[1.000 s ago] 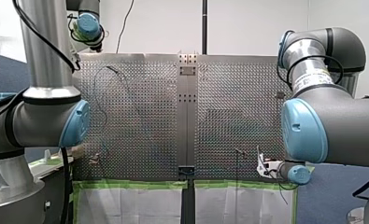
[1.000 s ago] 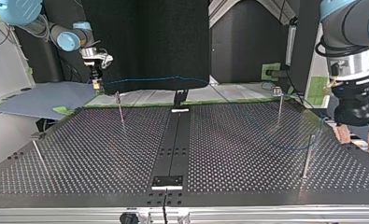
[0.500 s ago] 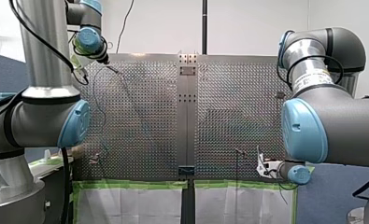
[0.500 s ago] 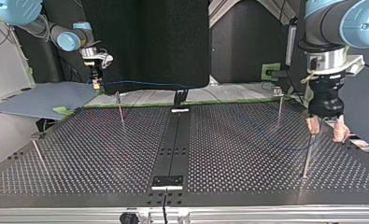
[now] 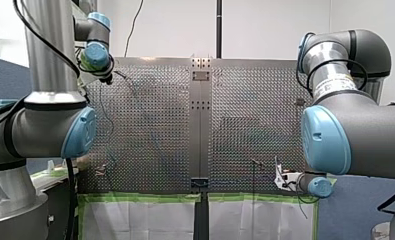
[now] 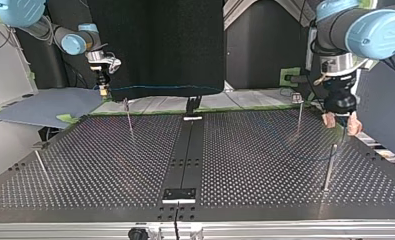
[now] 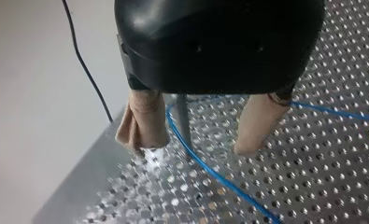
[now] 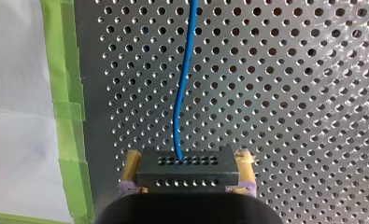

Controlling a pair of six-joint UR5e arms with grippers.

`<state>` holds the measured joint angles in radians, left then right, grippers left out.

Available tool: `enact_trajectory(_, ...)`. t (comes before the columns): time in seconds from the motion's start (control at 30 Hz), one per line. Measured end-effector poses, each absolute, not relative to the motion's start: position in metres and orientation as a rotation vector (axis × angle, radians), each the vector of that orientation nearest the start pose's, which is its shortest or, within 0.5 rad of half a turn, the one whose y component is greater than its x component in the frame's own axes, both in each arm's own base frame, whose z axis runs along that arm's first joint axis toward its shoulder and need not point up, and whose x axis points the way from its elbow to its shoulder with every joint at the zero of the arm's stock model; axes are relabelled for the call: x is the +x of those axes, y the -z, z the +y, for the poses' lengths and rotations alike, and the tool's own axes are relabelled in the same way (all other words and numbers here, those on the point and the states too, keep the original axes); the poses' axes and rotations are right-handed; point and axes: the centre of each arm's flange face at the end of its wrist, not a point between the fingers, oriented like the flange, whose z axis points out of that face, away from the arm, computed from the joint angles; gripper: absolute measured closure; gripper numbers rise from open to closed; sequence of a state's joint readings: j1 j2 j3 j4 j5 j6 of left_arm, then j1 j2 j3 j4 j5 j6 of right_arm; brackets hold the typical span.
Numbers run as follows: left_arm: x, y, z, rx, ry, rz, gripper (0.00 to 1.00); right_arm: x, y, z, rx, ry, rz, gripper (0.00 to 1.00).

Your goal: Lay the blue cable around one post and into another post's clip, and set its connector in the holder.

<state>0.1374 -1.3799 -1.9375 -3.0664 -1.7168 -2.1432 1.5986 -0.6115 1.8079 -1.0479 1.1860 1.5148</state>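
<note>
The blue cable (image 6: 165,87) runs taut from my right gripper (image 6: 103,90) across the top view's far side, then slack over the table to my left gripper (image 6: 341,125). My right gripper (image 8: 188,186) is shut on the black connector (image 8: 187,169), and the blue cable (image 8: 184,79) leaves it straight ahead. My left gripper (image 7: 198,140) stands open, its beige pads (image 7: 142,122) either side of a thin post (image 7: 184,122). There the blue cable (image 7: 205,168) bends past that post's foot, between the fingers and touching neither.
Thin posts stand on the perforated table: one (image 6: 129,118) near my right gripper, two (image 6: 299,114) (image 6: 329,169) near my left, one (image 6: 40,165) at the top view's near left. A black centre strip (image 6: 185,160) carries a bracket (image 6: 180,195). Green tape (image 8: 65,93) edges the board.
My left arm has swung in from the top view's right edge toward the far-right posts, its gripper still open. My right arm and the connector have stayed put.
</note>
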Motion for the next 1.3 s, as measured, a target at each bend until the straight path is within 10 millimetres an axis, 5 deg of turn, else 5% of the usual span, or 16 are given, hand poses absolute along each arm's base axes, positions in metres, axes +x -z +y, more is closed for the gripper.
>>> enact_trajectory(0.43, 0.445, -0.384, -0.046, -0.742, 0.205, 1.513, 0.0, 0.189, 0.071, -0.562, 1.632, -1.423, -1.057, 1.0)
enact_trajectory(1.03, 0.505, -0.383, -0.009, -0.852, 0.177, 1.489, 0.0, 0.194, 0.07, -0.561, 1.636, -1.428, -1.05, 1.0)
enact_trajectory(1.3, 0.523, -0.399, 0.001, -0.856, 0.184, 1.46, 0.0, 0.195, 0.07, -0.562, 1.635, -1.429, -1.048, 1.0)
